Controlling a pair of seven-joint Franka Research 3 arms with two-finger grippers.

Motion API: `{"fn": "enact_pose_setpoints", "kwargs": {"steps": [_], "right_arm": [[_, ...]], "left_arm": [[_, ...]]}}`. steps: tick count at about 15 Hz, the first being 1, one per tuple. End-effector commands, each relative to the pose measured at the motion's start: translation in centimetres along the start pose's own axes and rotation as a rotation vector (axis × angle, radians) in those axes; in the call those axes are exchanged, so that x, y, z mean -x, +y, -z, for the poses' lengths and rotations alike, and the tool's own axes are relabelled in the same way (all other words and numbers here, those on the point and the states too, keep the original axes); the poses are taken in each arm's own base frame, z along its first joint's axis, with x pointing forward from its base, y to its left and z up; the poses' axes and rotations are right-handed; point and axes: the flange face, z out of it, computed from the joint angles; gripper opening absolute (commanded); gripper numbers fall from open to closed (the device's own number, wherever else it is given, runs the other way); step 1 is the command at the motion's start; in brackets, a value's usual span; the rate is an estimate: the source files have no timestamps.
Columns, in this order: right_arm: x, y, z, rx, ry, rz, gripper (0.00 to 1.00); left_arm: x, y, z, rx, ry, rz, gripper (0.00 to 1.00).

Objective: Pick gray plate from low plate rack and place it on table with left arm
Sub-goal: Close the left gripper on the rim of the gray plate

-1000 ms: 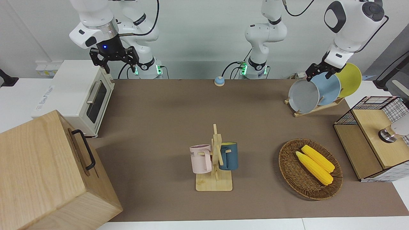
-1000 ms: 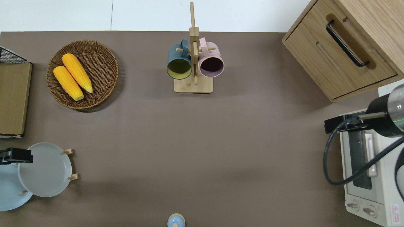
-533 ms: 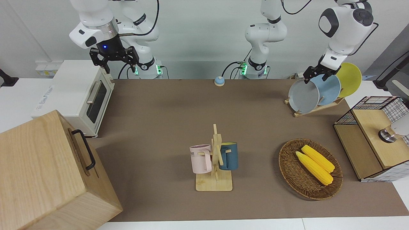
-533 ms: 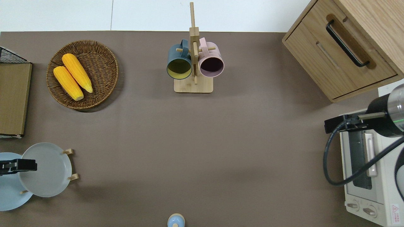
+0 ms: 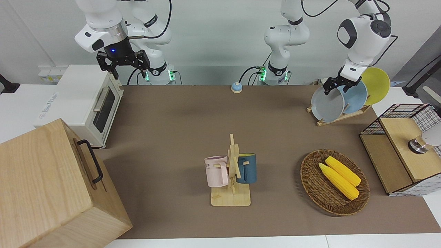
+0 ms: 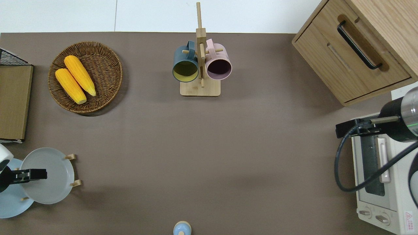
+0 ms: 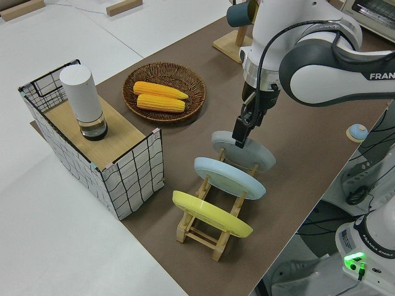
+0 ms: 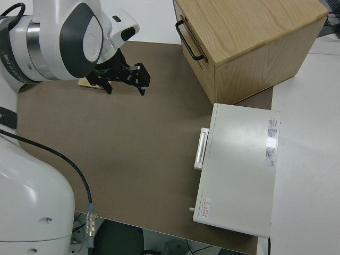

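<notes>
Left arm (image 5: 361, 38) is swung inward vs 1 s ago: in the overhead view the left pincer (image 6: 40, 175) is now seen over the gray plate (image 6: 49, 175), where earlier it was only at the plate's edge toward the left arm's end of the worktop (image 6: 209, 147). Front view agrees; wrist is shifted along the rack toward the gray plate's top rim. Plate itself isn't moved, so pick isn't started; judged as approach/alignment phase, grasp + lift + placing all outstanding.

Low plate rack (image 5: 339, 117) sits at the left arm's end of the worktop, w/ three plates leaning in it. Gray plate is in the slot nearest the robots, blue plate (image 5: 355, 96) next, yellow plate (image 5: 377, 84) farthest.

Left pincer is at the gray plate's upper rim, tips pointing down at it per left side view. Contact can't be confirmed. Spread vs pressed together: spread. Nothing is seen carried.

Right arm is parked; right pincer (image 5: 123, 67) is spread, holding nothing.
</notes>
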Motion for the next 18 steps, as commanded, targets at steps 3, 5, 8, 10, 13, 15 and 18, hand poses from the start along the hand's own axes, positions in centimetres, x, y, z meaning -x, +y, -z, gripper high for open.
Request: {"fn": "enact_pose_setpoints", "kwargs": {"steps": [3, 5, 8, 10, 13, 15, 18], "right_arm": [[0.3, 0.0, 0.3, -0.005, -0.006, 0.0, 0.99], [0.3, 0.0, 0.3, -0.005, -0.006, 0.002, 0.987], [0.3, 0.0, 0.3, -0.005, -0.006, -0.001, 0.99], [0.3, 0.0, 0.3, -0.005, -0.006, 0.002, 0.987], [0.3, 0.0, 0.3, -0.005, -0.006, -0.001, 0.99], [0.3, 0.0, 0.3, -0.005, -0.006, 0.0, 0.99], [0.3, 0.0, 0.3, -0.005, -0.006, 0.0, 0.99]], "left_arm": [[1.4, -0.6, -2.5, -0.009, 0.051, -0.012, 0.99], [1.5, -0.8, -2.7, -0.008, 0.054, -0.009, 0.99], [1.5, -0.8, -2.9, -0.008, 0.05, -0.009, 0.91], [1.5, -0.8, -3.0, -0.008, 0.048, -0.009, 0.66], [1.5, -0.8, -3.0, -0.008, 0.048, -0.009, 0.24], [1.5, -0.7, -3.1, -0.008, 0.047, -0.01, 0.06], [1.5, -0.7, -3.1, -0.008, 0.045, -0.01, 0.0]]}}
